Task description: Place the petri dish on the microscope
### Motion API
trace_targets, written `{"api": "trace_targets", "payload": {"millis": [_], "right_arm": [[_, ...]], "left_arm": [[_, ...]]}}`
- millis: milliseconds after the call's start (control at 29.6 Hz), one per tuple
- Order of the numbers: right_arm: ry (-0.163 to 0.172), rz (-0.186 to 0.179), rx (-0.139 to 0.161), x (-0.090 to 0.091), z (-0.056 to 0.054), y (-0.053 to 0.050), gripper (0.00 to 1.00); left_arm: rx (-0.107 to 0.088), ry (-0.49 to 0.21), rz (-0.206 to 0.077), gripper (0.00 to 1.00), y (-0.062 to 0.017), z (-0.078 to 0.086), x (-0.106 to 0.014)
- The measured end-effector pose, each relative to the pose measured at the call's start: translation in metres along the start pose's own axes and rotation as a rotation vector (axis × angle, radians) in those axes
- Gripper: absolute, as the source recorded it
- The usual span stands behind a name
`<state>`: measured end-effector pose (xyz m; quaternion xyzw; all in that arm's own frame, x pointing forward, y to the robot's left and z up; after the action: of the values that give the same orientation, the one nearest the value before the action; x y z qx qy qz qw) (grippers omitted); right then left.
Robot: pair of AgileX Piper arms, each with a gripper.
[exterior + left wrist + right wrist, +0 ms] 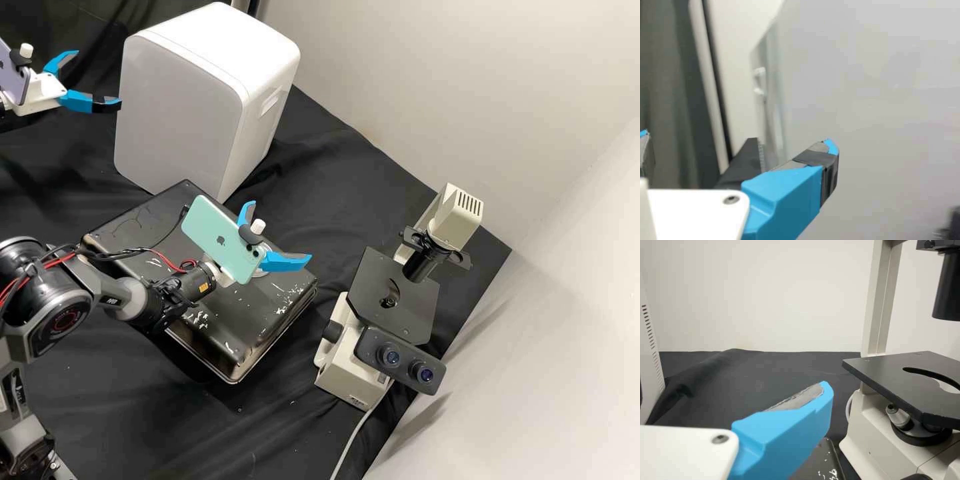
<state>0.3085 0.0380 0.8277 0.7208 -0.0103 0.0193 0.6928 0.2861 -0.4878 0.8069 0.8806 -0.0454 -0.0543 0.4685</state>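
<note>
The white microscope (347,363) stands at the right of the bench, and its black stage (393,293) is bare. My right gripper (280,230) hovers open over the far-right part of a dark tray (200,320), left of the microscope. A small pale round shape (271,251), possibly the petri dish, lies on the tray just under that gripper and is mostly hidden by it. The right wrist view has one blue finger (790,425) in front of the stage (900,375). My left gripper (97,77) hangs open at the far left, close to a white box.
A tall white box (200,93) stands behind the tray, and the left wrist view faces its side (865,100). Black cloth (320,173) covers the bench. Pale walls close off the back and right sides, just behind the microscope.
</note>
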Motion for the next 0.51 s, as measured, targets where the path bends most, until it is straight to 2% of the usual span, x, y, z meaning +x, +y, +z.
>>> {"api": "trace_targets", "payload": {"millis": [101, 169, 371, 506], "right_arm": [[0.000, 0.000, 0.000, 0.000, 0.000, 0.000, 1.00], [0.000, 0.000, 0.000, 0.000, 0.000, 0.000, 1.00], [0.000, 0.000, 0.000, 0.000, 0.000, 0.000, 1.00], [0.000, 0.000, 0.000, 0.000, 0.000, 0.000, 1.00]], "left_arm": [[0.001, -0.048, -0.004, 1.00, 0.0003, 0.012, -0.011], [0.008, -0.091, -0.017, 1.00, -0.0030, 0.019, -0.020], [-0.016, -0.157, -0.063, 1.00, -0.0188, 0.027, -0.047], [-0.023, -0.202, -0.068, 1.00, -0.0258, 0.035, -0.062]]}}
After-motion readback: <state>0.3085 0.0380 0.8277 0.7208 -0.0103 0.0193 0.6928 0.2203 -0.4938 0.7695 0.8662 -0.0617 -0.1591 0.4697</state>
